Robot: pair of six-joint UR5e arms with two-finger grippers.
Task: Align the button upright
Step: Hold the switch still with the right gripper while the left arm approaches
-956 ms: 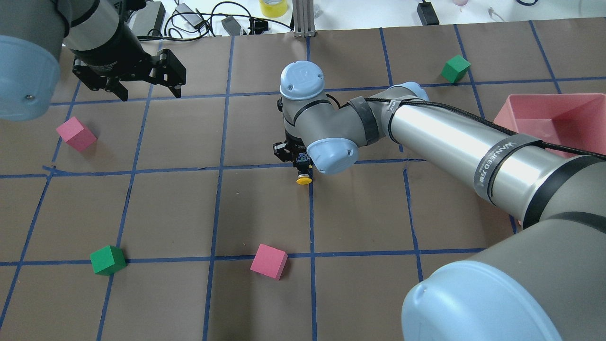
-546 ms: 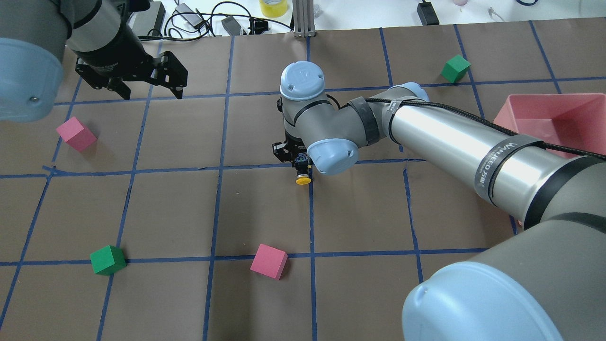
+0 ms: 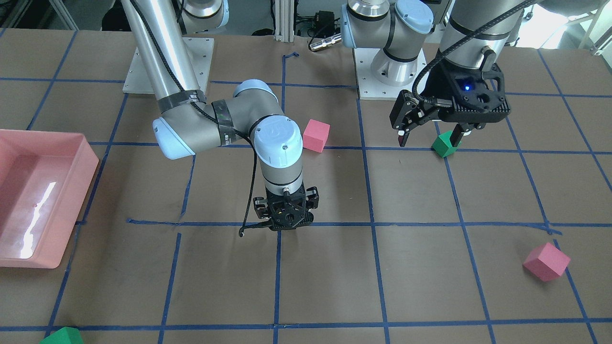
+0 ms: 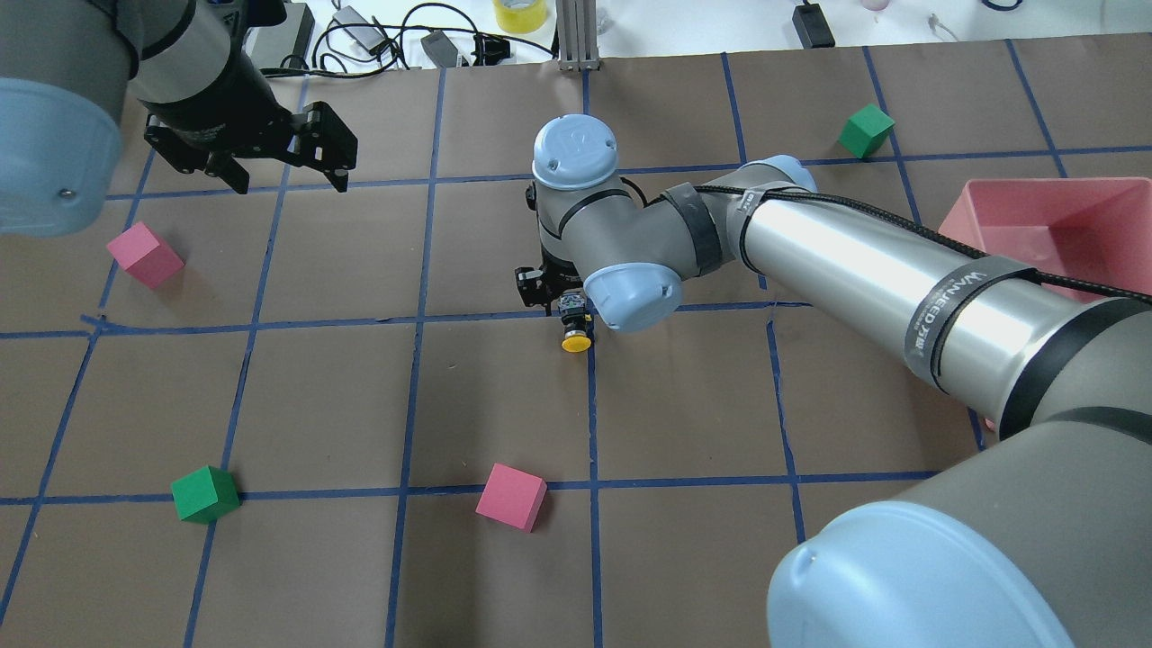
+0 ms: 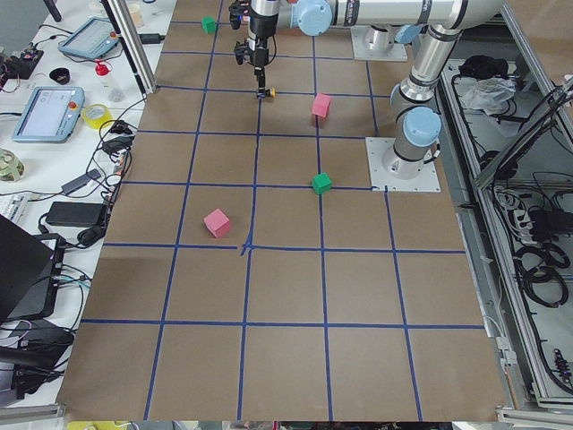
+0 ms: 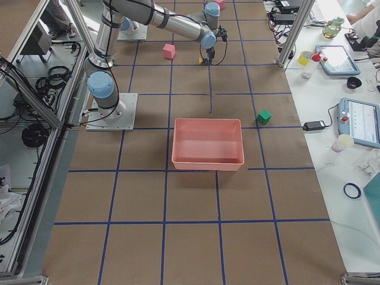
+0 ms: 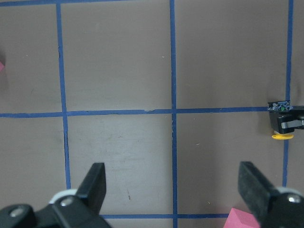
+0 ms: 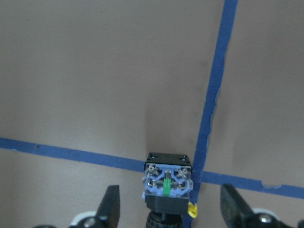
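Observation:
The button (image 4: 576,335) lies on its side on the brown table near a blue tape crossing, its yellow cap towards the robot. In the right wrist view the button (image 8: 167,183) shows its blue and silvery contact base. My right gripper (image 4: 551,301) hangs straight down over it, open, with its fingers (image 8: 111,206) apart on either side and not touching it. In the front view the right gripper (image 3: 285,224) hides the button. My left gripper (image 4: 286,178) is open and empty, raised at the far left; the button (image 7: 283,124) shows at the right edge of its wrist view.
Pink cubes (image 4: 144,255) (image 4: 511,497) and green cubes (image 4: 205,494) (image 4: 866,130) lie scattered on the table. A pink bin (image 4: 981,234) stands at the right. Cables and tape rolls lie beyond the far edge.
My left gripper has drifted slightly down. The right gripper has shifted very slightly left; the button stays where it was.

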